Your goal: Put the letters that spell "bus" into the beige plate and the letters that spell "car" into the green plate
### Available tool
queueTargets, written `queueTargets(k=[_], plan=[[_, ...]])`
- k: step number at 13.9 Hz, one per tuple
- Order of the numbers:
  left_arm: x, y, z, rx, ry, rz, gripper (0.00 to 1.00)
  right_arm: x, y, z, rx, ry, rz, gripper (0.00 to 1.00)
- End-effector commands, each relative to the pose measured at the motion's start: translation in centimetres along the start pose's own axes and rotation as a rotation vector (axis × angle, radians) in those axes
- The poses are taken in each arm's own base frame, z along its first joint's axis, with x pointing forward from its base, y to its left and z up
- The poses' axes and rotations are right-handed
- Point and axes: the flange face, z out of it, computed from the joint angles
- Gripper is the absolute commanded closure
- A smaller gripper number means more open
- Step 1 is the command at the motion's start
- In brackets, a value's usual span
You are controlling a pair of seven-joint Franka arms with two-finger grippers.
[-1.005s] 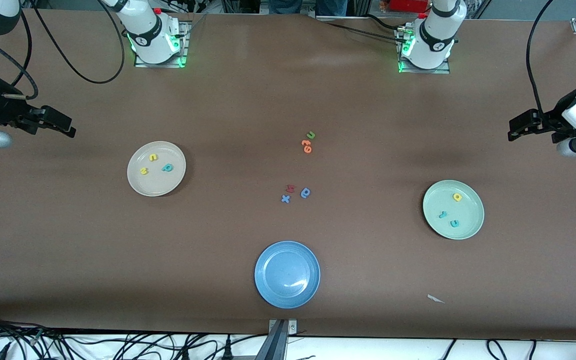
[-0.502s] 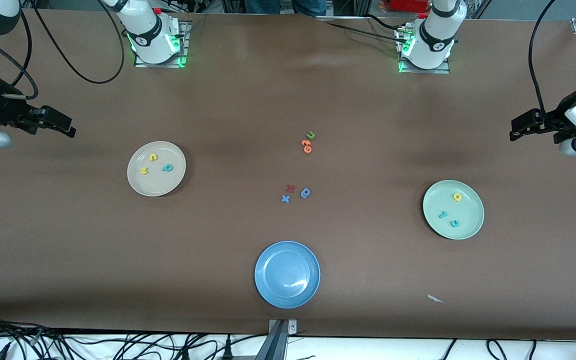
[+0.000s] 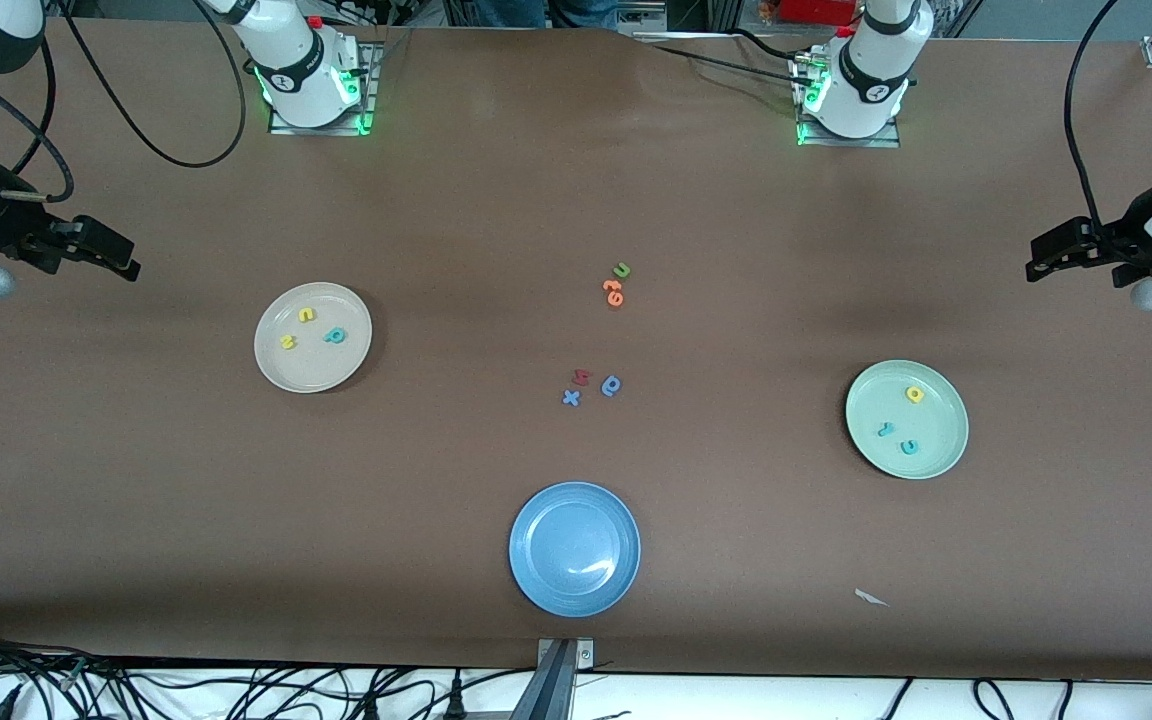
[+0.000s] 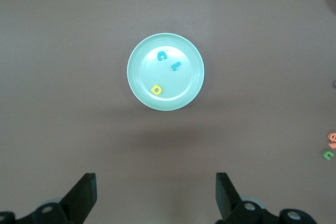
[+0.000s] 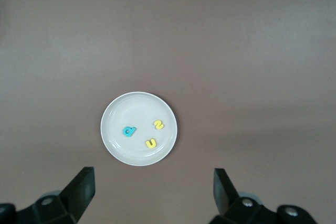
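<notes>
Front view: beige plate (image 3: 313,337) sits twd the right arm's end of the tabletop (image 3: 496,200), w/ teal b (image 3: 336,335), yellow u (image 3: 307,314) and yellow s (image 3: 288,342) in it. Green plate (image 3: 906,419) sits twd the left arm's end, holding yellow a (image 3: 915,394), teal r (image 3: 885,430) and teal c (image 3: 908,447). Mid-tabletop, loose: green u (image 3: 621,270) close to an orange letter pair (image 3: 613,292); nearer the camera a red letter (image 3: 581,377), blue x (image 3: 571,398), blue round letter (image 3: 611,385). Blue plate (image 3: 574,548) is nearest the camera, nothing in it. Right gripper (image 3: 96,255) is up over bare tabletop at its own end, apart from the beige plate; left gripper (image 3: 1061,248) likewise at its end, apart from the green plate. Left wrist view: fingers (image 4: 84,195) spread wide, holding nothing; green plate w/ c, r, a seen whole between them, farther off. Right wrist view: fingers (image 5: 81,190) spread wide, nothing held; beige plate w/ b, s, u seen whole.
</notes>
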Motion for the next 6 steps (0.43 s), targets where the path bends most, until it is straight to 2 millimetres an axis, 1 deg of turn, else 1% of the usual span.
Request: queueTargets(k=[1,6], plan=[[0.06,-0.02,-0.54,-0.028,0.013,0.02,0.0,0.31,0.13,-0.16,-0.014,0.003,-0.015,0.0],[0.08,0.14,-0.53,-0.026,0.013,0.023,0.0,0.33,0.13,-0.06,-0.014,0.0,-0.032,0.0]])
